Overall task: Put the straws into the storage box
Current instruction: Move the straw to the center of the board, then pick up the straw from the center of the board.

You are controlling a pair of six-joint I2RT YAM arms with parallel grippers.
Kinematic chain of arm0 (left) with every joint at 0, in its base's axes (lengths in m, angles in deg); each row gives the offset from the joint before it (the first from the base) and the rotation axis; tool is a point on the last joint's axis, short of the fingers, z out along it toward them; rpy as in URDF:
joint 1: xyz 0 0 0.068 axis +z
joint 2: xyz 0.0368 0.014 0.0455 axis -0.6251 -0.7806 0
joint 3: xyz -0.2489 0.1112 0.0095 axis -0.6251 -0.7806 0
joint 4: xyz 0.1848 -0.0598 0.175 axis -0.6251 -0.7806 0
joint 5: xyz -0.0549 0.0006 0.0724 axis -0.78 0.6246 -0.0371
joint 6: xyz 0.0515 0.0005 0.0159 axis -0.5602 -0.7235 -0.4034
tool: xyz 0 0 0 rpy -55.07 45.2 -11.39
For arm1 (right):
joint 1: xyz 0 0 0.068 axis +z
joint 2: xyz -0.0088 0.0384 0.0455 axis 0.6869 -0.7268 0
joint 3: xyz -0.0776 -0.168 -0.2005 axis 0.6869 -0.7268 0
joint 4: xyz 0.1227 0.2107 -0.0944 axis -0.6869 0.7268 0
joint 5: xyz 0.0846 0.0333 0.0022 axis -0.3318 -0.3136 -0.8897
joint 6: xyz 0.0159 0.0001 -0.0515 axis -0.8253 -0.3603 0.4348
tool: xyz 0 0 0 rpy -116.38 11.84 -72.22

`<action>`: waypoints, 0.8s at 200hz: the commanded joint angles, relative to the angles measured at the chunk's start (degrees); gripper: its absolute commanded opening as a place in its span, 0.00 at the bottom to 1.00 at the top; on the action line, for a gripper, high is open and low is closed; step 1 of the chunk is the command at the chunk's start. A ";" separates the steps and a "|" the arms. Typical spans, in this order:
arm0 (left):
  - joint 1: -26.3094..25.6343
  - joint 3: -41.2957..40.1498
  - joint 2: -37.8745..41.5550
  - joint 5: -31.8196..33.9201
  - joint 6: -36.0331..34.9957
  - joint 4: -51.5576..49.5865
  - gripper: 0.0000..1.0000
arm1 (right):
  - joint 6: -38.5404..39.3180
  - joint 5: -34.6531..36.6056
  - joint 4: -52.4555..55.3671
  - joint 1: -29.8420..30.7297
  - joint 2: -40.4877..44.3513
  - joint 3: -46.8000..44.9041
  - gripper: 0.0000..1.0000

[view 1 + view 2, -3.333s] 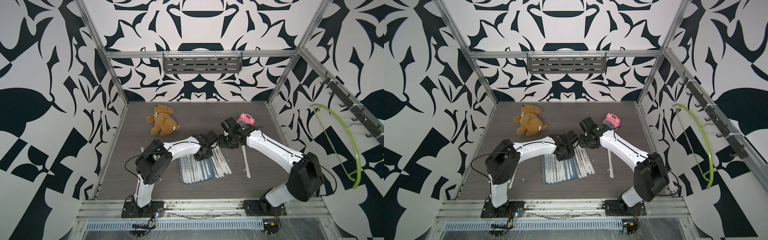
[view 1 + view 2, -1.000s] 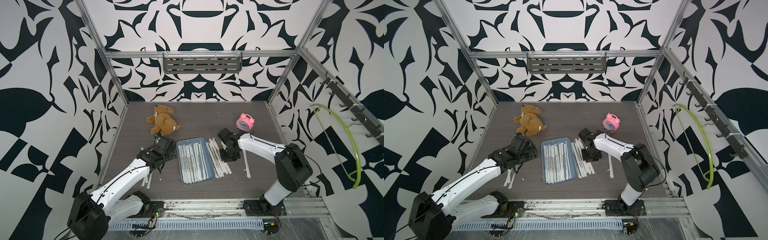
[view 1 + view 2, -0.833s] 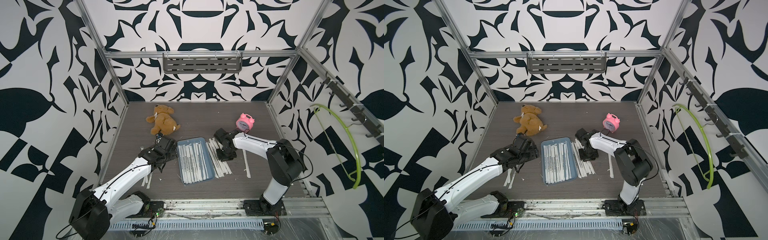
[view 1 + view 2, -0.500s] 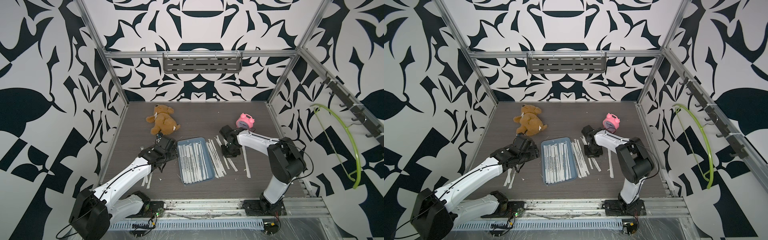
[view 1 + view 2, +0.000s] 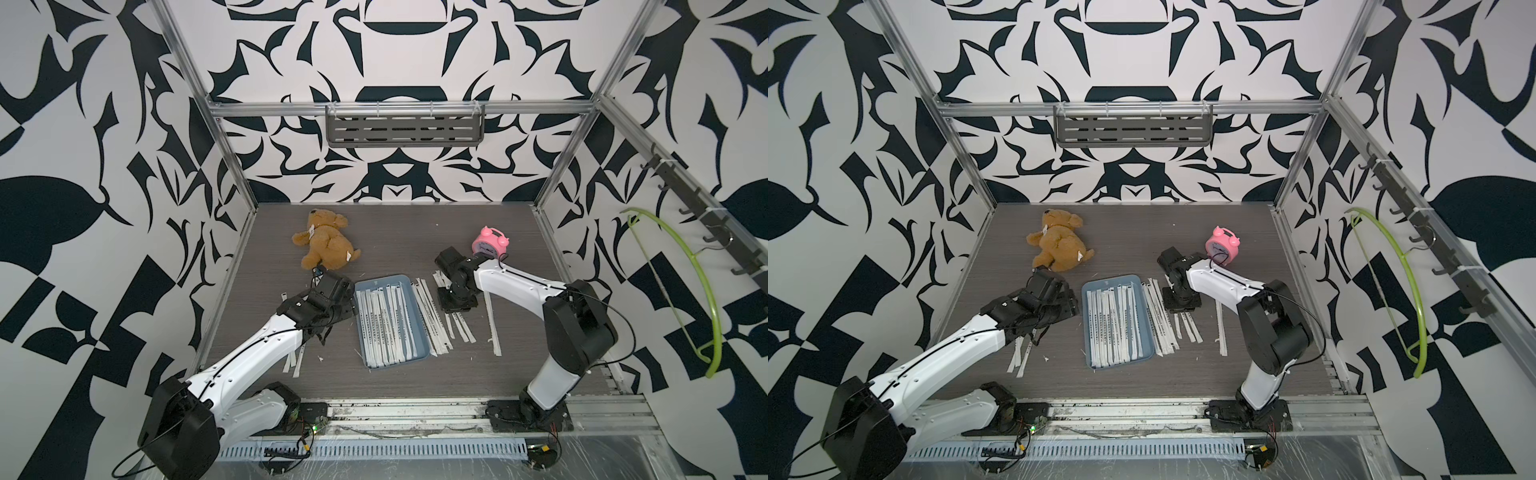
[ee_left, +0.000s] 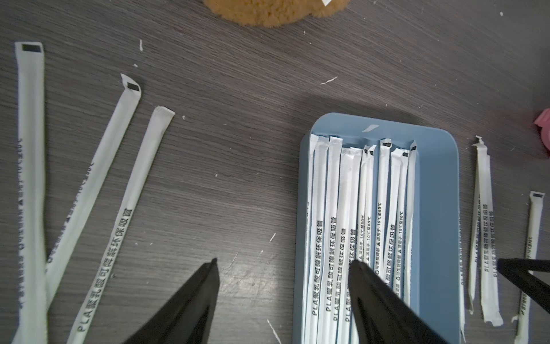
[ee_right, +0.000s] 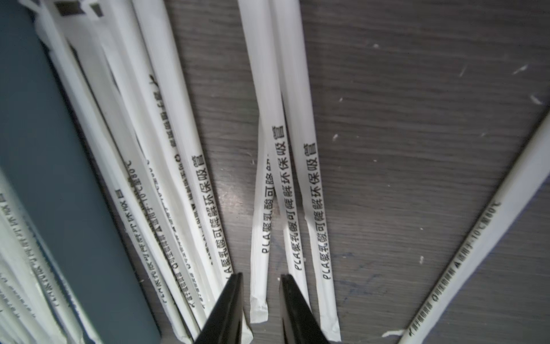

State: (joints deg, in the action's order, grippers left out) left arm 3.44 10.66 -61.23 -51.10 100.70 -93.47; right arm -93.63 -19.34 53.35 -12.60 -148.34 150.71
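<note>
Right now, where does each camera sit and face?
Top views: high at the front, looking down toward the back wall; left arm, right arm, tray, teddy bear and clock show in both top views.
Left wrist: on the left arm, looking down past the open left end effector at tray and straws; its fingers show.
Right wrist: low over straws beside the tray; the right end effector straddles one straw end.
Shared: both wrist views show the tray.

Blue-grey storage box (image 5: 381, 282), white straws (image 5: 387, 324) — dark print, pink clock (image 5: 491, 245)
</note>
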 commanded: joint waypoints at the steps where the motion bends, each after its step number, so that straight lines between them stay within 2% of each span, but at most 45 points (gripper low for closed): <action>1: 0.22 -0.58 -0.04 -0.71 0.37 -0.19 0.75 | -1.11 -0.44 -1.32 0.04 -1.74 1.72 0.27; 46: 0.18 -1.37 0.39 -0.60 0.52 0.03 0.75 | -2.13 0.00 -3.52 0.05 -4.65 2.00 0.23; 93: 0.23 -1.46 0.03 -0.81 0.48 0.29 0.75 | -2.61 -0.65 -3.91 -0.25 -4.89 2.54 0.11; 141: 0.21 -1.65 0.09 -0.37 0.28 0.06 0.75 | -1.32 -11.42 -1.42 -4.35 2.54 0.36 0.07; 160: 0.19 -2.00 -0.22 -0.50 0.45 0.61 0.75 | 0.21 -21.12 -0.56 -5.03 4.61 0.63 0.07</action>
State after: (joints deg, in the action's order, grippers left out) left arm 3.44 9.87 -61.23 -51.25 101.16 -93.38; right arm -95.38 -28.63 50.09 -16.73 -148.08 151.08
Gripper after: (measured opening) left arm 0.754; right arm 0.079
